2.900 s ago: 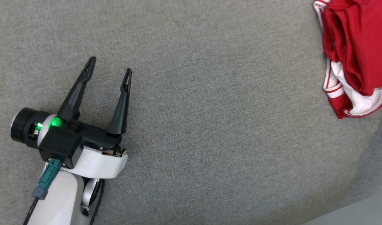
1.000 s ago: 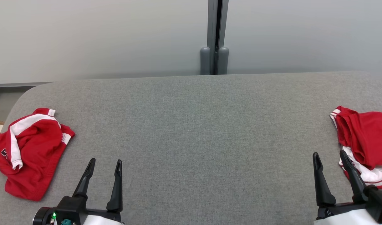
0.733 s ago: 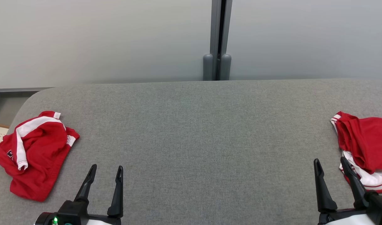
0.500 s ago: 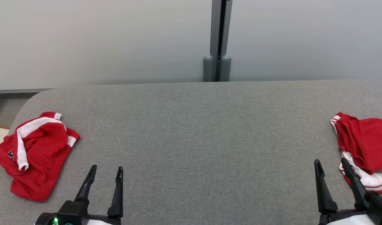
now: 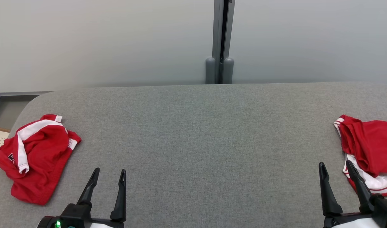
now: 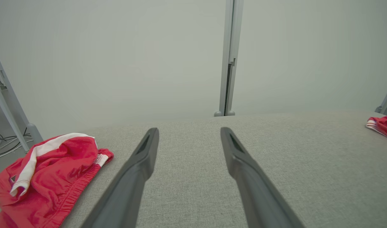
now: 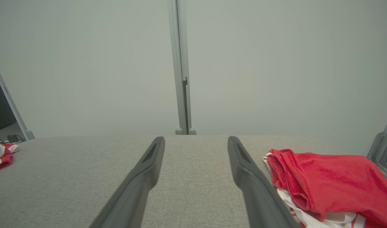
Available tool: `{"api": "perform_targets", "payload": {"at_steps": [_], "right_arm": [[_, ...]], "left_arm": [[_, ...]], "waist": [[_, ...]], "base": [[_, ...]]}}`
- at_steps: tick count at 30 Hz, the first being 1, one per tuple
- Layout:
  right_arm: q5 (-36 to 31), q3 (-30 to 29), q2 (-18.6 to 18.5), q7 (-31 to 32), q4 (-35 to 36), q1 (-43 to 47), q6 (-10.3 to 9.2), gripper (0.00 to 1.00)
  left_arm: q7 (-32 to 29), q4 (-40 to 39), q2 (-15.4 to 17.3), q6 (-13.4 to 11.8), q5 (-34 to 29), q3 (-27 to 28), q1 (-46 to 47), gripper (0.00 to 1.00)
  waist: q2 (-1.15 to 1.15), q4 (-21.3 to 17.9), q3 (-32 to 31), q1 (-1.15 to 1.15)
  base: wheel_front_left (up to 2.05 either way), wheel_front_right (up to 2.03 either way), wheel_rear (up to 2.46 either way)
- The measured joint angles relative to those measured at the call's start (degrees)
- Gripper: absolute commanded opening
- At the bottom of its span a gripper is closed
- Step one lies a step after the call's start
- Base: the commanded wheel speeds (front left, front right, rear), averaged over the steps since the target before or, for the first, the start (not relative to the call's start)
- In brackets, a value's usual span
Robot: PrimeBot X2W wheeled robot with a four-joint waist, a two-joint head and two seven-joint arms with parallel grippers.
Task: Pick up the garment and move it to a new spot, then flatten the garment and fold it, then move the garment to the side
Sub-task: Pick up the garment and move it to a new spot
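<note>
The left gripper [image 5: 110,171], a pair of long, dark, tapering fingers, sits at the lower left of the head view, pointing forward with its jaws spread wide and nothing between them. The right gripper [image 5: 335,163], of the same dark two-fingered build, sits at the lower right, equally wide apart and empty.

Loads of bare grey counter [image 5: 193,142] through middle, clear run from front edge to back. Far left blocked by crumpled red garment [image 5: 38,155] near edge, open strip between it and left gripper [image 5: 110,172]. Far right blocked by red-and-white pile [image 5: 370,145], just beside right gripper [image 5: 335,163]. Hemmed at back by pale wall [image 5: 85,41] and grey post [image 5: 219,41].
</note>
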State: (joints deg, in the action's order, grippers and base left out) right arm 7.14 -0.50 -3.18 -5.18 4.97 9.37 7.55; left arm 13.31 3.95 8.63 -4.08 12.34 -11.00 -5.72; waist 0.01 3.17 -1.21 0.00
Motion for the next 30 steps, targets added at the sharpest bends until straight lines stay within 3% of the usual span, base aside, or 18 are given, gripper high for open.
{"api": "perform_targets", "payload": {"at_steps": [10, 30], "right_arm": [[-0.1, -1.1, 0.1, 0.1, 0.8, 0.6, 0.0, 1.0], [-0.7, 0.9, 0.3, 1.7, 4.9, 1.2, 0.0, 1.0]], "left_arm": [[0.2, 0.4, -0.4, -0.2, 0.4, -0.8, 0.9, 1.0], [1.1, -0.7, 0.0, -0.6, 1.9, 0.5, 1.2, 1.0]], "waist": [[0.0, 3.0, -0.2, 0.0], [0.0, 19.0, -0.1, 0.0]], "base": [[0.0, 0.0, 0.0], [0.0, 0.0, 0.0]]}}
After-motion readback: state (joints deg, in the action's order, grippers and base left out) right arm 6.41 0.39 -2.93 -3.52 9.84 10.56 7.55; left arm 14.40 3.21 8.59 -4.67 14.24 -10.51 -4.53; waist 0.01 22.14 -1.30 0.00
